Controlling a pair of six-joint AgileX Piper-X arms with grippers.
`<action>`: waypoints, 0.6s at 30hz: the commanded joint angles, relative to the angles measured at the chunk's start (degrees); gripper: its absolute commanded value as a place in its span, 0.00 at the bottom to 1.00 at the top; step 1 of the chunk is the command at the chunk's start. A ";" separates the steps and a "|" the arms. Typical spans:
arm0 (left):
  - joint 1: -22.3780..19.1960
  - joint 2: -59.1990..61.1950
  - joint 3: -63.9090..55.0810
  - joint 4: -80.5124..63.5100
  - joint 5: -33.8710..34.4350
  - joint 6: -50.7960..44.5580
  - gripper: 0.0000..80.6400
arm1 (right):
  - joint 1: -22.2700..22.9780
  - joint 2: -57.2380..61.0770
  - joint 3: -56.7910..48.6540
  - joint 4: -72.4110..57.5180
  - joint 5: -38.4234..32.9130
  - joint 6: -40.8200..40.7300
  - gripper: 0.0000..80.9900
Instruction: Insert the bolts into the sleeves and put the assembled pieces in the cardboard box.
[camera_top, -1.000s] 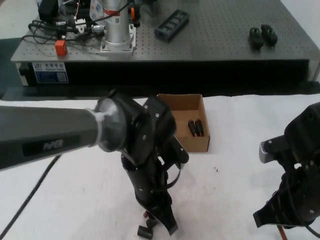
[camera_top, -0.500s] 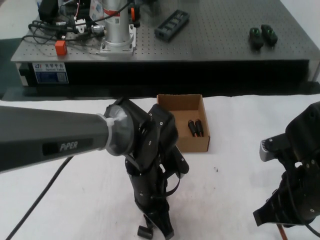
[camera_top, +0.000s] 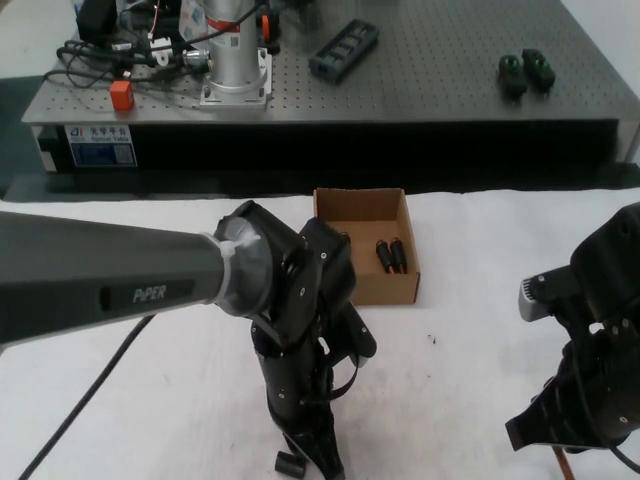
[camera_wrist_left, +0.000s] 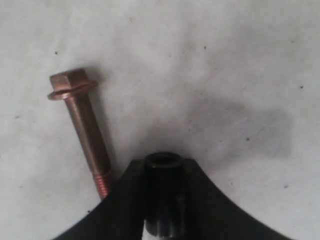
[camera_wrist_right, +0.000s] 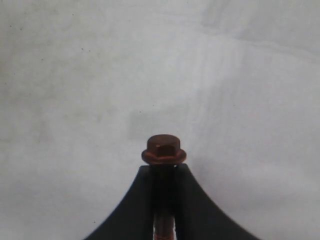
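In the left wrist view my left gripper (camera_wrist_left: 164, 167) is shut on a black sleeve (camera_wrist_left: 164, 200) whose open end points away from the wrist. A copper bolt (camera_wrist_left: 82, 130) lies on the white cloth just beside it. From the high view that gripper (camera_top: 318, 458) hangs low near the front edge, with a black sleeve (camera_top: 290, 463) on the cloth next to it. My right gripper (camera_wrist_right: 164, 172) is shut on a copper bolt (camera_wrist_right: 164, 149), head outward, above bare cloth; its arm (camera_top: 590, 400) stands at the front right. The cardboard box (camera_top: 340, 205) holds two dark assembled pieces (camera_top: 390, 254).
A metal bench with holes (camera_top: 450, 70) runs across the back, carrying a metal post (camera_top: 235, 60), an orange block (camera_top: 121, 95), a black rack (camera_top: 343, 47) and two black-green parts (camera_top: 526, 72). White cloth (camera_top: 480, 280) covers the work area.
The left arm has sunk a little lower and shifted slightly right over the front of the cloth, now covering the bolt beside it. The right arm has not moved.
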 joint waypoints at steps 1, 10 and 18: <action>-0.17 0.84 -0.21 1.54 -0.49 0.59 0.01 | -0.24 -0.75 0.03 -1.08 -0.71 1.52 0.06; 0.70 -9.46 -2.02 -9.03 2.10 -8.16 0.01 | -0.24 -8.06 0.03 -12.80 -10.09 9.52 0.06; 2.19 -29.85 15.26 -36.65 19.89 -22.45 0.01 | 0.76 -13.28 2.94 -46.19 -30.58 29.11 0.06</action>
